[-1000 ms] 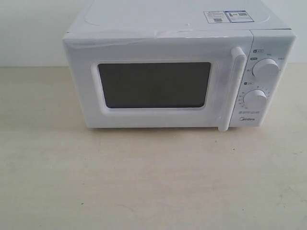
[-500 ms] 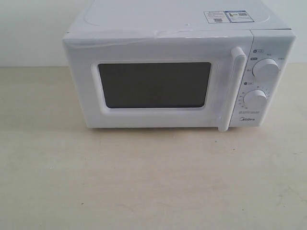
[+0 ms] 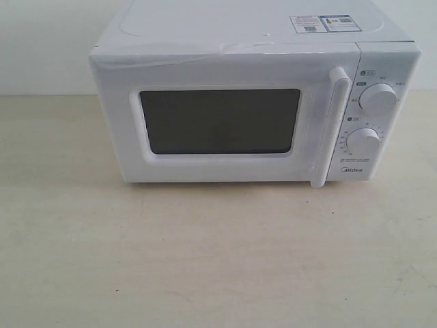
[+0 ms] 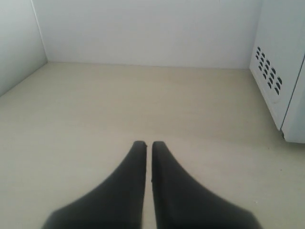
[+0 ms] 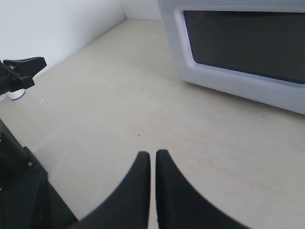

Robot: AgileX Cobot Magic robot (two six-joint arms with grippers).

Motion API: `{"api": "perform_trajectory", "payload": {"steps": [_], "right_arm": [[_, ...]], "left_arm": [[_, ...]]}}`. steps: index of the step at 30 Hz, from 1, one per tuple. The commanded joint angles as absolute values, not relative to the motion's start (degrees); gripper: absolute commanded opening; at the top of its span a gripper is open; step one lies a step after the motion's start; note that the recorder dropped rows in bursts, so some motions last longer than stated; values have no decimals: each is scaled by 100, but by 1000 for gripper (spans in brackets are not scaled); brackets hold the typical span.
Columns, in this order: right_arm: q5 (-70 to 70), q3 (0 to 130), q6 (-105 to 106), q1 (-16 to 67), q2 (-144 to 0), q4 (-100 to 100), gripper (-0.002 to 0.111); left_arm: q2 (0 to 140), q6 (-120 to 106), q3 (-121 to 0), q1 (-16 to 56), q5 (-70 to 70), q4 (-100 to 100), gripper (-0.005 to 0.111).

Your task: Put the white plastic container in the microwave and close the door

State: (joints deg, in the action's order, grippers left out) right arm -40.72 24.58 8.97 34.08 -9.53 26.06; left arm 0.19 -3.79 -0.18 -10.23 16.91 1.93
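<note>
The microwave [image 3: 232, 27] stands on the pale wooden table [image 3: 205, 260] in the exterior view, toward the back, near the white wall. Its door [image 3: 225, 68] is shut flush with the body. The dark window [image 3: 220, 121] gives no sight of the inside, so I cannot tell whether the white plastic container is in there. The tall white handle [image 3: 331, 126] runs down the door's right edge, just beside the two round knobs [image 3: 377, 98]. Sticker labels [image 3: 324, 23] lie on the top panel.

In the left wrist view, the left gripper [image 4: 148, 145] reaches out over bare table [image 4: 119, 105], aimed at the rear wall [image 4: 143, 28]. Its two black fingers [image 4: 124, 191] are pressed together, with only a thin slit between the tips, and they pinch nothing. The microwave's vented side panel [image 4: 269, 71] stands near it, off to one side and apart from the fingers.

In the right wrist view, the right gripper [image 5: 153, 155] is held over the table [image 5: 119, 95] in front of the microwave, angled toward the door [image 5: 228, 78] and its window [image 5: 248, 40] but well apart from them. Its fingers [image 5: 181, 200] are likewise pressed together on nothing. A black arm part [image 5: 21, 67] shows at the edge, near the side wall.
</note>
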Motion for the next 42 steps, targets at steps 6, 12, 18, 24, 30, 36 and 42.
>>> {"api": "perform_trajectory", "payload": {"steps": [6,12,18,24,30,36,42], "right_arm": [[-4035,2446,1451,3379,-925,1878,0],[-3289,2278,1652,2449,-925,1691,0],[-1727,1119,1550,1475,-664,1778,0],[-158,176,1072,1134,-70,1938,0],[-247,0,1070,1085,0,1938,0],[-320,0,934,1085,0,1900,0],[-1295,0,-172,1085,0,608,0]], "left_arm": [[0,-325,0,-1039,1677,171,4],[0,-325,0,-1039,1677,171,4],[0,-325,0,-1039,1677,171,4],[0,-325,0,-1039,1677,171,4],[0,-325,0,-1039,1677,171,4],[0,-325,0,-1039,1677,171,4],[0,-325,0,-1039,1677,171,4]]}}
